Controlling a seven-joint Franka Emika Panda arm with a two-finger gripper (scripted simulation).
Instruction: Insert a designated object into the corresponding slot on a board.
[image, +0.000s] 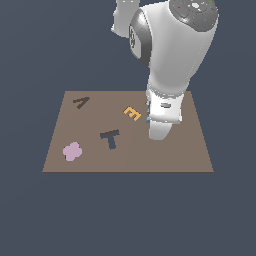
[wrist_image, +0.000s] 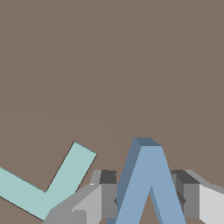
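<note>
One blue letter piece (wrist_image: 148, 188) sits clamped in the end effector (wrist_image: 148, 199); one teal L (wrist_image: 48, 186) lies beside.

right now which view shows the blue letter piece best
The wrist view: the blue letter piece fills the foreground, flanked on both sides by the hand's fingers. In the exterior view the arm hides nearly all of it.
</note>
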